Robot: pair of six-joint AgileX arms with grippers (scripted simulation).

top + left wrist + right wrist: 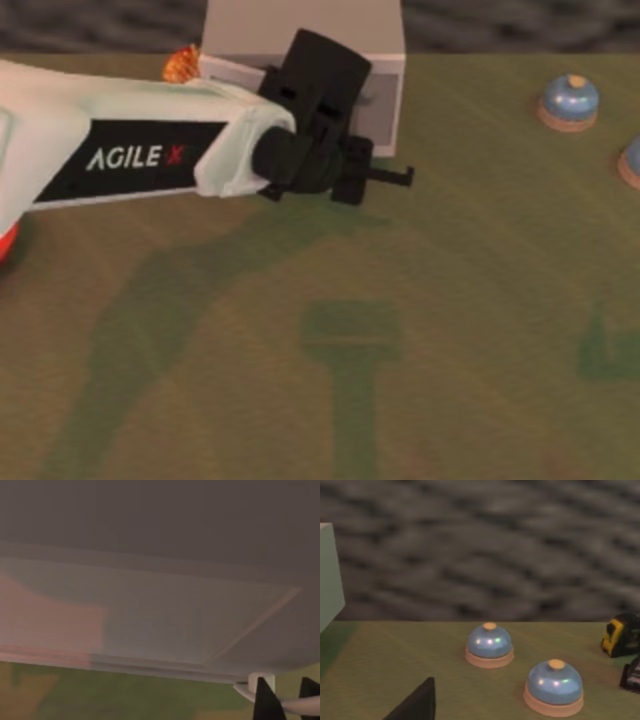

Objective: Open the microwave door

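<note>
While the microwave (305, 40) stands at the table's far edge, directly behind the left gripper (385, 180), it is judged heavy and unlikely to shift. The microwave door (150, 615), a stiff, hinged panel facing the near side, has its long axis running left to right; it appears slightly ajar. Hold is best taken at the white handle (261, 681) beside the fingertips (265, 702). The fingers stand parted, holding nothing. The right gripper is parked out of sight.
</note>
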